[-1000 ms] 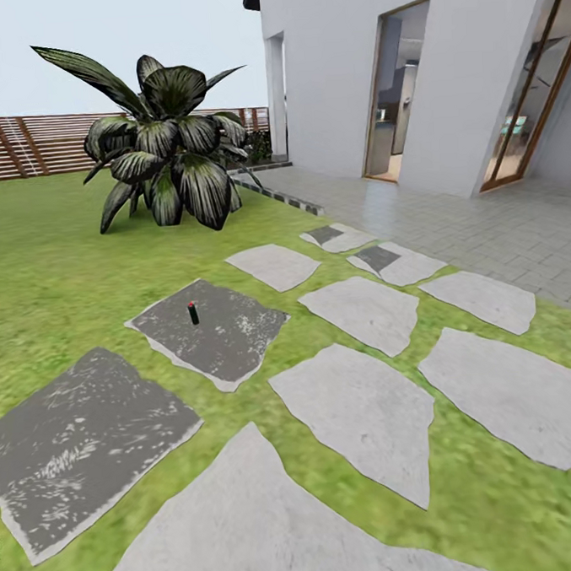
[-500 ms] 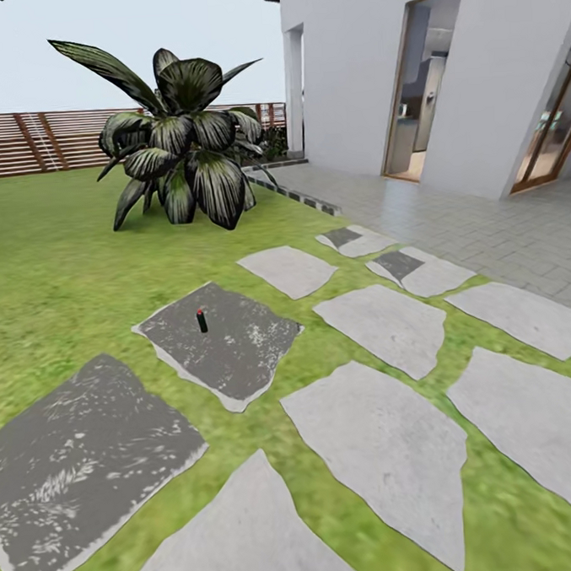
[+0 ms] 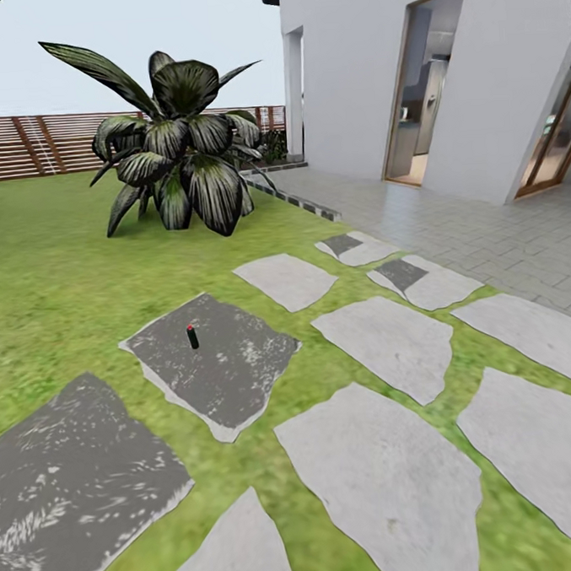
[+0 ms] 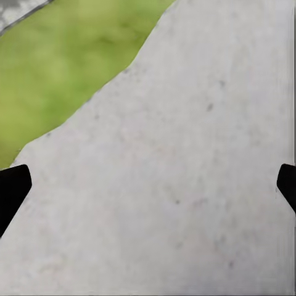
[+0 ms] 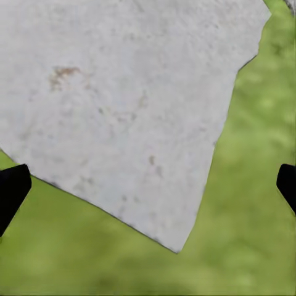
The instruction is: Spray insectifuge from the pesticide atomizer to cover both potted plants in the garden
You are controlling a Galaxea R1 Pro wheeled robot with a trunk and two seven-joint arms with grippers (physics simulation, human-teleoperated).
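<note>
The small dark red-topped pesticide atomizer [image 3: 192, 336] stands upright on a dark grey stepping stone [image 3: 218, 361], left of centre; left gripper [image 4: 148, 185] and right gripper [image 5: 148, 185] both spread wide, released.

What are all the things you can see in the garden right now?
pesticide atomizer: one, dark with a red top, standing upright on a dark stepping stone.
dark stepping stones: two, dark grey, on the lawn.
pale stepping stones: several, light grey, spread over the lawn.
lawn: one, green, around the stones.
big striped-leaf plant: one, dark green, far side of the lawn.
fence: one, brown slats, behind the lawn.
house: one, white, right side, beside a grey tiled patio.
left gripper: black fingertips wide apart, above pale stone.
right gripper: black fingertips wide apart, above stone and grass.
</note>
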